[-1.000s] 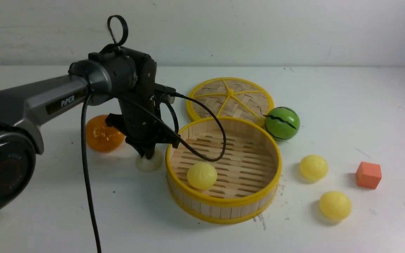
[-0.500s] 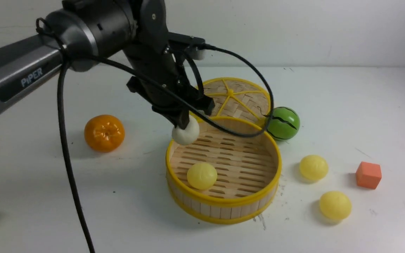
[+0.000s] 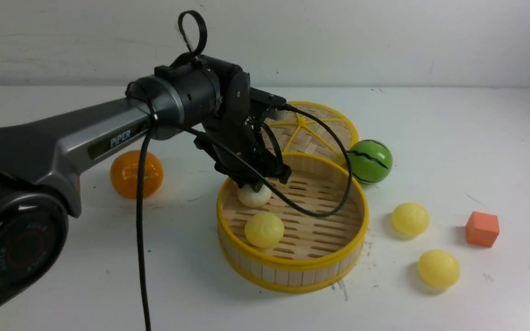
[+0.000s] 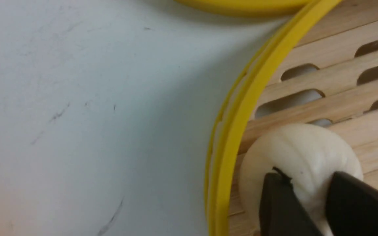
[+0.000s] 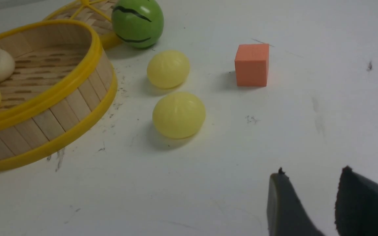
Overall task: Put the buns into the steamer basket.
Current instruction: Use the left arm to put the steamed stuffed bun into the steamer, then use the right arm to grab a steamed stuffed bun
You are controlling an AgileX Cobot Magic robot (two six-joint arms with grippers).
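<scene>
Presently, four buns are on record, two inside and two outside. Item one: round shallow bamboo steamer basket [image 3: 292, 269] with slatted floor and yellow rims, centre of the front view, on the white table [image 3: 476, 138]. Item two: smooth pale yellow bun [image 3: 264, 229], resting on the basket floor at its lower left. Item three: off-white pleated bun [image 3: 254, 196], sitting on the slats just inside the basket's left rim, above the yellow one in the frame. The left gripper [image 3: 253, 184] hangs directly over it; in the left wrist view its dark fingers [image 4: 277, 203] straddle the top of this bun and touch it, but whether they pinch it or have let go cannot be told. Items four and five: two pale yellow buns [image 3: 410, 219] [image 3: 438, 269] lying on the table right of the basket, well clear of its wall. The right gripper [image 5: 312, 172], at the lower right of its own wrist view, stands parted and empty over bare table, with both outside buns ahead of it. Not for the basket: glossy orange fruit [image 3: 124, 177] at left, green striped watermelon ball [image 3: 369, 161], flat woven lid [image 3: 325, 128] behind the basket, small orange cube [image 3: 482, 229] at far right. Judged status: about half done; the off-white bun's release needs confirming, and two buns are left.
</scene>
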